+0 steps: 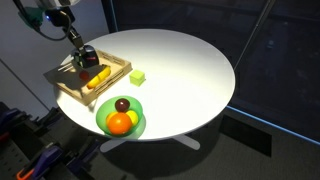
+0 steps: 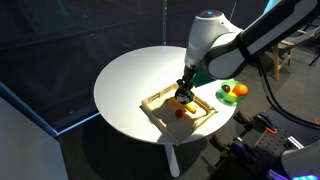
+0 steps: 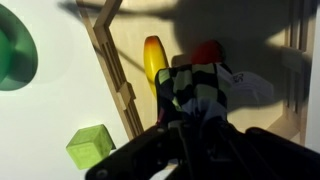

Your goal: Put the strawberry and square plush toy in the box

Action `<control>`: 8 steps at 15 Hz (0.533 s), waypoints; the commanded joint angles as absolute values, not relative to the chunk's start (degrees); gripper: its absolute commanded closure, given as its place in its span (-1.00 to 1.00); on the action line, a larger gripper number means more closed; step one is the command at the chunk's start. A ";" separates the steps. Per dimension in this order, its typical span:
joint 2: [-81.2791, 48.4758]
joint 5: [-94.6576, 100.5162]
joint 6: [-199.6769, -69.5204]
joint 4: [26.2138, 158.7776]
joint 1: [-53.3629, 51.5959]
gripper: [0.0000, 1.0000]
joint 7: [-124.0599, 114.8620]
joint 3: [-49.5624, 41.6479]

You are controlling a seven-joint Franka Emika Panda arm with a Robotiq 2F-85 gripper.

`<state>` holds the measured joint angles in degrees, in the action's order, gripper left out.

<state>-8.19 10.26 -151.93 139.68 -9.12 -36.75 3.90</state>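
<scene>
My gripper is shut on the square plush toy, a dark checked pad that sticks out past the fingertips. It hangs over the inside of the box, a light-wood tray. The strawberry lies on the box floor just beyond the toy, beside a yellow fruit. In both exterior views the gripper is over the box. The toy does not touch the floor.
A yellow-green cube sits on the white table just outside the box. A round green bowl with an orange and a dark maroon fruit stands near the table edge.
</scene>
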 commanded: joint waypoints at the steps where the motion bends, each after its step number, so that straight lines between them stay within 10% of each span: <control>1: -10.42 14.33 -154.02 139.12 -10.31 0.89 -40.98 1.76; 8: -13.93 14.07 -156.08 138.84 -11.45 0.89 -40.88 -0.47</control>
<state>-12.73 13.42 -155.23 139.51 -10.10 -39.71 0.87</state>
